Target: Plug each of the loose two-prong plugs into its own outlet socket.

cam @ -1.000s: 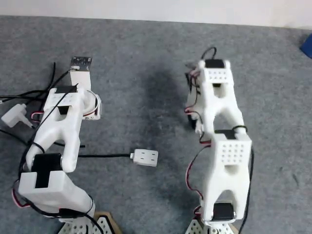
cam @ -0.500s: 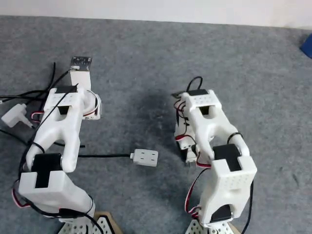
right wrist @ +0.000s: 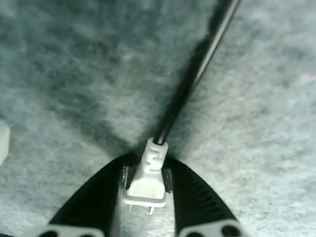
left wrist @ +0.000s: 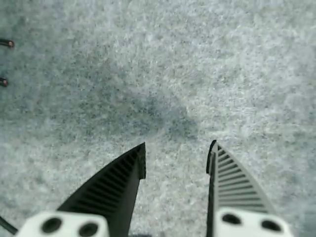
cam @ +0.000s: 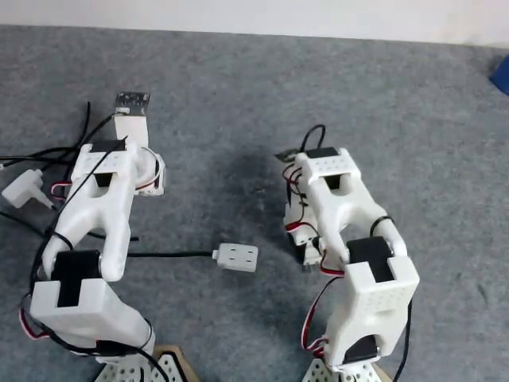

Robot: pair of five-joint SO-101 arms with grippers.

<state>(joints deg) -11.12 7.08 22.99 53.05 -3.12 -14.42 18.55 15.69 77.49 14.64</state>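
Observation:
My right gripper is shut on a white two-prong plug, whose black cord runs away over the carpet. In the high view that plug hangs low under the folded right arm, a short way right of the white outlet socket. The socket lies on the carpet with its own black cord leading left. A second white plug lies at the far left among black cables. My left gripper is open over bare carpet, holding nothing.
Grey carpet covers the whole table. Black cables cross near the left arm. A blue object pokes in at the right edge. Both arm bases stand at the near edge.
The right arm has folded back toward its base and swung left, carrying the plug closer to the socket. The left arm and the socket have stayed still.

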